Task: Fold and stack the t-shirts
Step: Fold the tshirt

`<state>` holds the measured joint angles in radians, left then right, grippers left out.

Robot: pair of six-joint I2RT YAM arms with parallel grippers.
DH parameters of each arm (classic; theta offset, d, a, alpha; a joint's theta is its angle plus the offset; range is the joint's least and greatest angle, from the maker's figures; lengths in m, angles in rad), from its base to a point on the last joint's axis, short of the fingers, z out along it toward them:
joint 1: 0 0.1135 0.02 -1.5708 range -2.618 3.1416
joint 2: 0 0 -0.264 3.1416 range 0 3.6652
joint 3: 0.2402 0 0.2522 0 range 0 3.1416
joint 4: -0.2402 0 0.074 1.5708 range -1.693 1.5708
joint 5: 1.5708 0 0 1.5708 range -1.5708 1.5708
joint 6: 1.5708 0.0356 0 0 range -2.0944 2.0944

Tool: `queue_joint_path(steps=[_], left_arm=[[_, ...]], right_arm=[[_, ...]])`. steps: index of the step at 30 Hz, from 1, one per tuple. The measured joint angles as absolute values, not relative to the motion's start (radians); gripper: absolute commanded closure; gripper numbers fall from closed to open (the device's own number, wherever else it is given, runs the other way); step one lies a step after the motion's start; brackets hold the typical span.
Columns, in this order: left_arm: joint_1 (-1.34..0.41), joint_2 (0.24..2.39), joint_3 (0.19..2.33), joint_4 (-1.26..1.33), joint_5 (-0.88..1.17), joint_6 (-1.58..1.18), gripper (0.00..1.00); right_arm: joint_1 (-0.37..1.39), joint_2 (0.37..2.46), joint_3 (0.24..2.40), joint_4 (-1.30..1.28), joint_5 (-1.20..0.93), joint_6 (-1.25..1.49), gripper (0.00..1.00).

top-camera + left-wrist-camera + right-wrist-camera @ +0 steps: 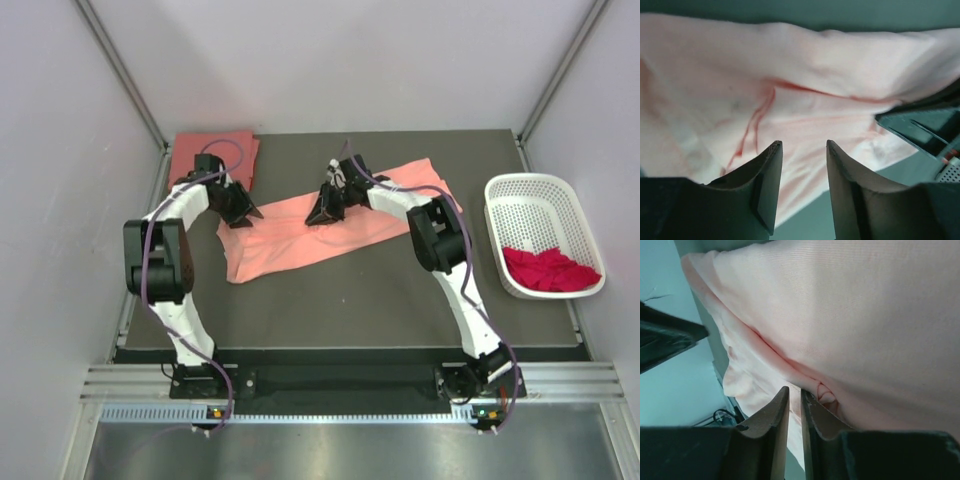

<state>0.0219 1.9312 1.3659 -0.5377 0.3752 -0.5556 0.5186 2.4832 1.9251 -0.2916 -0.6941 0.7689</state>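
The pink tee lies slantwise across the middle of the desk, creased and doubled along its length. The coral tee sits folded at the upper left, and the magenta tee is heaped in the basket at the right. Our left fingers stand apart above the tee's left end, with nothing between them. Our right fingers are drawn almost together near the tee's middle, beside a small pucker of cloth. We cannot tell whether they pinch it. The main risk, we judge, is a shallow bite. If either side catches only the top layer, a lift would peel the layers apart and leave a lopsided fold. An uneven pull would bunch the soft cotton. The two arms also work close together over the same cloth, so a careless inward move could knock one against the other.
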Motion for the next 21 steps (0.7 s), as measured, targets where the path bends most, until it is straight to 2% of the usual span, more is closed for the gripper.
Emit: queue_joint_path(steps=[6,10,16,21], left_arm=[[0.015,1.690,1.327,-0.579,0.356,-0.557,0.57],[-0.025,1.532,1.156,-0.532,0.373,-0.637,0.60],[-0.040,1.515,0.875,-0.509,0.322,-0.777,0.59],[-0.040,1.514,0.838,-0.551,0.210,-0.852,0.57]], right_arm=[[0.518,2.471,1.927,-0.307,-0.700,0.750,0.68],[0.500,2.421,1.938,-0.407,-0.649,0.680,0.61],[0.414,2.316,1.998,-0.557,-0.491,0.470,0.55],[0.329,2.206,1.987,-0.612,-0.379,0.347,0.53]])
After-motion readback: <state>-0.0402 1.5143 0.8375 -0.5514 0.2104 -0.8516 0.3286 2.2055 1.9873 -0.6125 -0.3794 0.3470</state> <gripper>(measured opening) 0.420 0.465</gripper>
